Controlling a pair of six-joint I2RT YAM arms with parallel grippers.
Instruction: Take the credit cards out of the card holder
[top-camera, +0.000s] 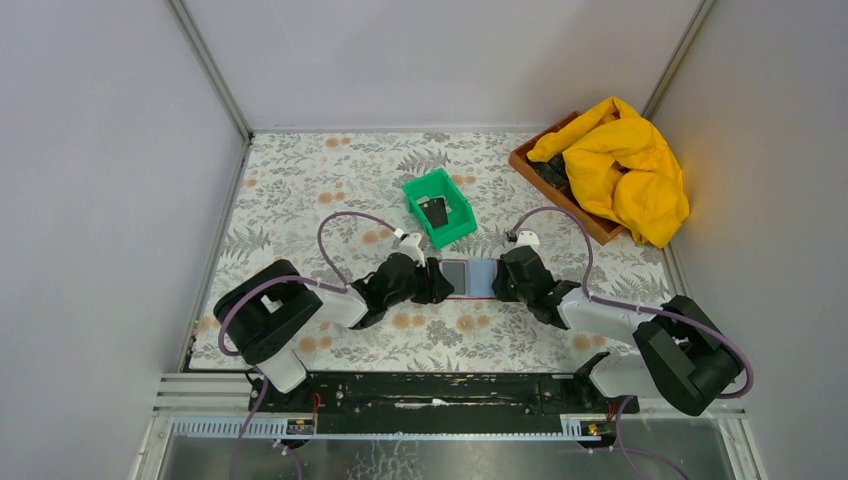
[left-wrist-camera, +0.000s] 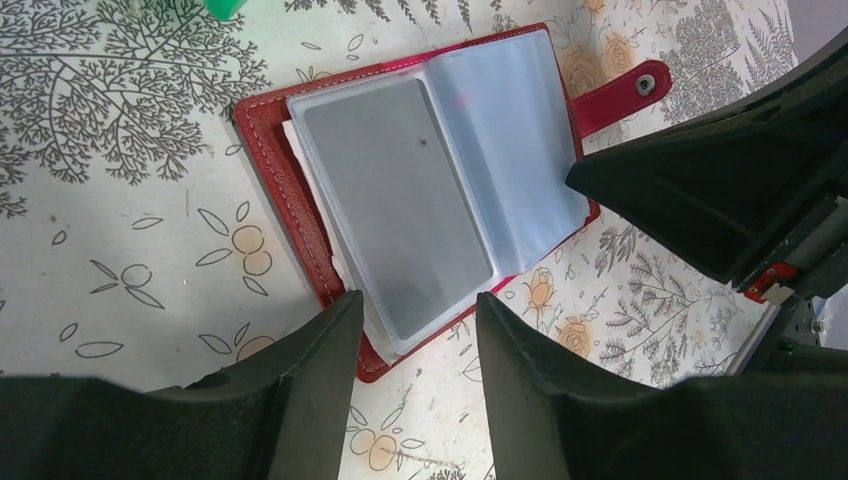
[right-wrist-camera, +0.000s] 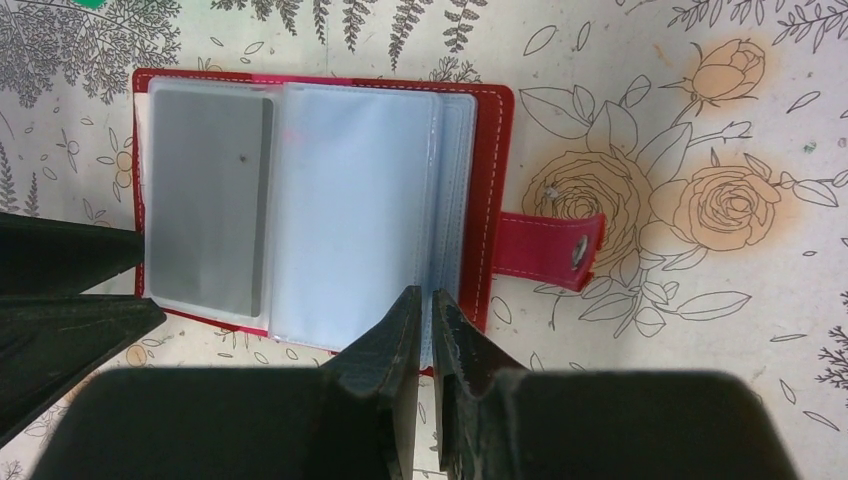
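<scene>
No text, label, brand, number or sign can be read in any view; no print is made out on the grey card (left-wrist-camera: 395, 200) or the card holder (left-wrist-camera: 275, 150).

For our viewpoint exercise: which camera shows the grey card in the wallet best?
Left wrist: the grey card appears largest, whole and unobstructed. Right wrist shows it smaller; top external, only a tiny grey patch.

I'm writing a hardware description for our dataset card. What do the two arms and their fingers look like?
The left arm and right arm alike: white links, bulky black joint housings, a purple cable looping along each. Their fingers are black tapering wedges.
</scene>
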